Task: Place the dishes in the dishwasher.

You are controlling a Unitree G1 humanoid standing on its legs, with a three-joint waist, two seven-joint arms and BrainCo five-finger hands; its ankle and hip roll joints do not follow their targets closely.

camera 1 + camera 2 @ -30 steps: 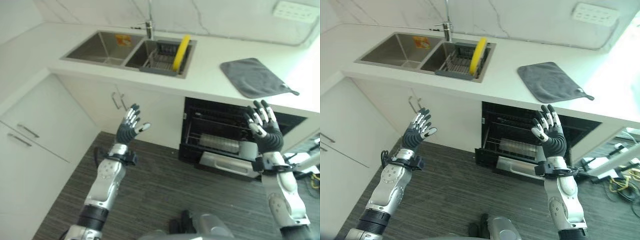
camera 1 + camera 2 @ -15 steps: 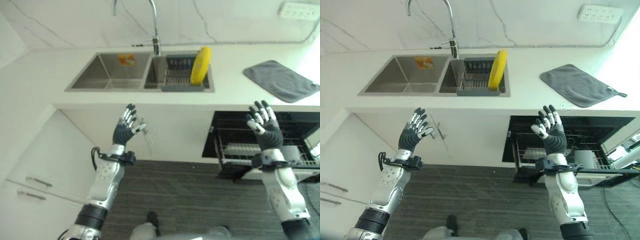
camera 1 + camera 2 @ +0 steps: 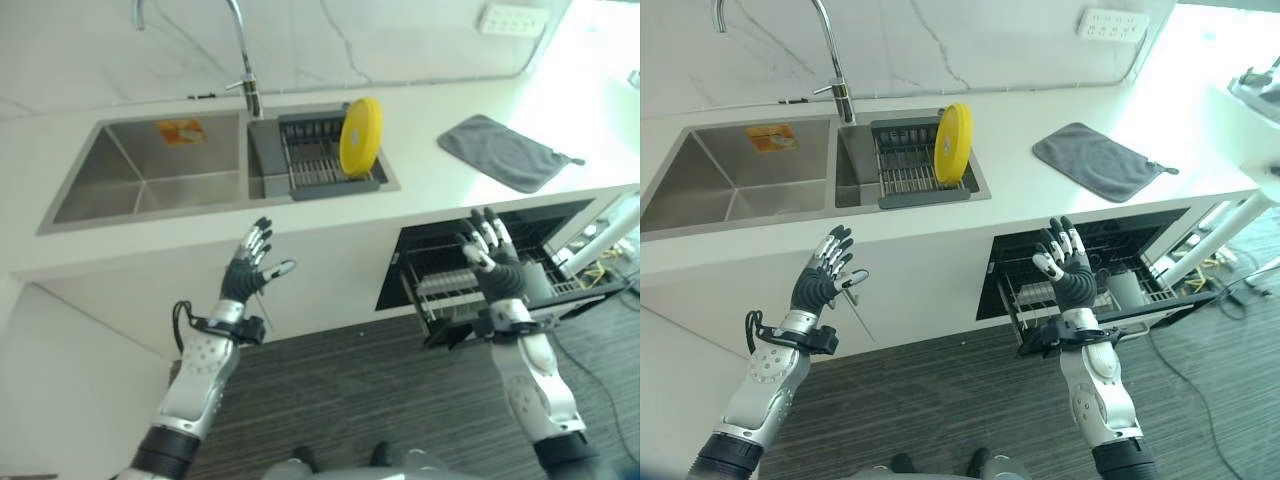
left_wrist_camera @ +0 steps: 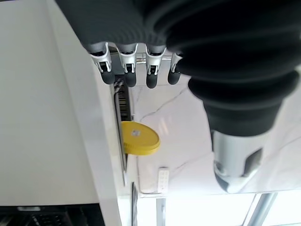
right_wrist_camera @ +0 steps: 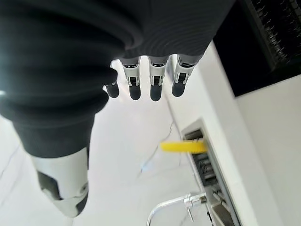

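Observation:
A yellow plate (image 3: 360, 136) stands on edge in a dark dish rack (image 3: 318, 165) inside the right basin of the steel sink (image 3: 150, 180). It also shows as a yellow plate (image 4: 139, 137) past my left hand's fingers and a yellow plate (image 5: 183, 146) edge-on in the right wrist view. The open dishwasher (image 3: 470, 262) sits under the counter at the right, its wire rack (image 3: 440, 288) pulled out. My left hand (image 3: 245, 275) is raised open below the counter edge. My right hand (image 3: 492, 268) is raised open in front of the dishwasher. Both hold nothing.
A grey cloth (image 3: 505, 150) lies on the white counter right of the sink. A tall tap (image 3: 243, 60) stands behind the basins. White cabinet fronts (image 3: 80, 330) run below the counter at the left. Dark striped floor (image 3: 380, 390) lies in front.
The camera has swung, so the sink and dishwasher sit differently in view and the dishwasher's rack shows more. Both hands stay raised and open, holding nothing.

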